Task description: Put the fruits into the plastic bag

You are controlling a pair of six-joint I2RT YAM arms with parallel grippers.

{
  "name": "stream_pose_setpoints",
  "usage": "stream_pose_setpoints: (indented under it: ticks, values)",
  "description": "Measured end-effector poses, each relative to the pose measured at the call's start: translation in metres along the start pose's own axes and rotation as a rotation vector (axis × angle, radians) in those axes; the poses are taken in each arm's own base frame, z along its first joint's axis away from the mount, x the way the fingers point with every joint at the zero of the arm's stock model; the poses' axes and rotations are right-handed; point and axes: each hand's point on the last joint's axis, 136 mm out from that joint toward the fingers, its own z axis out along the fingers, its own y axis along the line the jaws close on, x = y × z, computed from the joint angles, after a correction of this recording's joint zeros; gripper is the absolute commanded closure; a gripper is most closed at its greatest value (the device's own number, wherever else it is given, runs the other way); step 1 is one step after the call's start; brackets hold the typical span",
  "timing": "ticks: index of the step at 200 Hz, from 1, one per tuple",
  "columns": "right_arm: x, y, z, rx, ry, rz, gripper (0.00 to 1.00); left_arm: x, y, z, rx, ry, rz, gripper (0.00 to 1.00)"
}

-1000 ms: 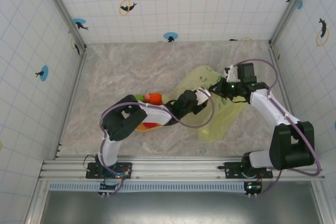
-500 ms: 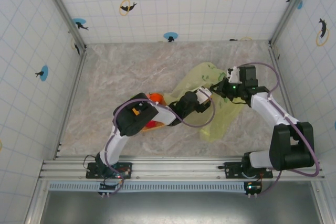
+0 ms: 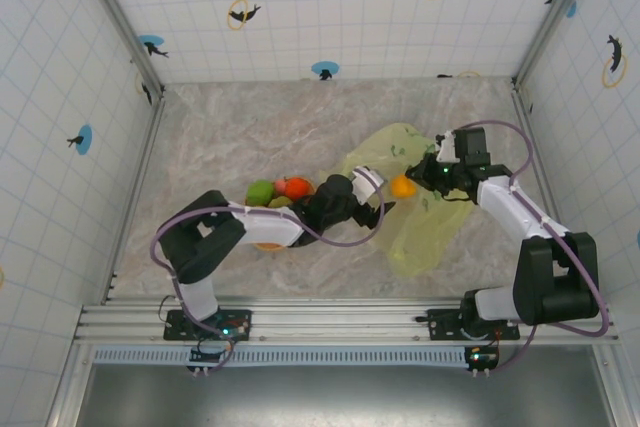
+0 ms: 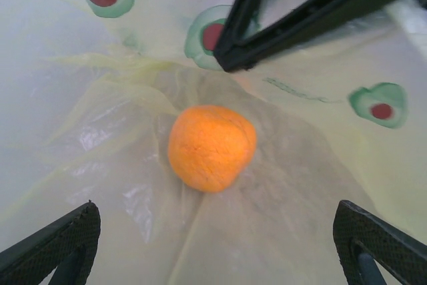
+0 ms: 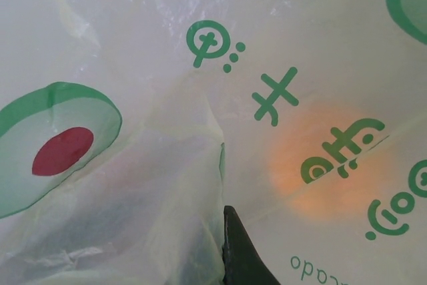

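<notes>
1. Two end effectors work at the bag mouth. The left end effector (image 4: 213, 251) stands wide with nothing between its fingertips, aimed into the opening.
2. The right end effector (image 3: 426, 171) has its jaws closed. In the left wrist view its tips meet against the film, so it appears to pinch the bag edge and hold the mouth up.
3. One orange fruit (image 4: 212, 146) lies free on the film just ahead of the left fingertips. The right wrist view shows it as an orange glow through a printed layer, so it is judged to be inside the plastic bag (image 3: 420, 237).
4. The remaining fruits (image 3: 280, 192) sit grouped on the orange plate (image 3: 268, 245), beside the left arm and apart from the bag.
5. The table (image 3: 220, 137) carries plate and bag.
6. Handling, fruits: judged light, round and prone to rolling. Take each across its widest part, with the fingertips level and on opposite sides.
7. Handling, bag: judged thin, limp and slippery, with no stiffness of its own. Hold it at the mouth edge only, since the mouth would likely collapse if that edge were let go.
</notes>
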Motion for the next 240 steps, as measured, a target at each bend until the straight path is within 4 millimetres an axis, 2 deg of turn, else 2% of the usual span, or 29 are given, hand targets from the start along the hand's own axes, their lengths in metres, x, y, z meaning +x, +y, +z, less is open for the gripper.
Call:
stream_pose_setpoints:
  ticks: [53,121,148,195,240]
  values:
    - [0.001,-0.003,0.007,0.029,-0.003,-0.016,1.00,0.011,-0.019,-0.032,0.099,0.097,-0.089,0.11]
    - [0.012,-0.002,0.019,0.050,0.017,-0.041,1.00,-0.001,-0.056,-0.064,0.309,0.127,-0.189,0.11]
    - [0.015,-0.002,0.023,0.045,0.012,-0.040,1.00,-0.005,-0.066,-0.066,0.368,0.139,-0.249,0.13]
    - [0.016,-0.003,0.028,0.037,-0.011,-0.013,1.00,-0.037,-0.086,-0.057,0.470,0.110,-0.333,0.14]
    - [0.020,-0.008,0.030,0.033,-0.023,0.019,1.00,-0.043,-0.108,-0.061,0.565,0.118,-0.384,0.14]
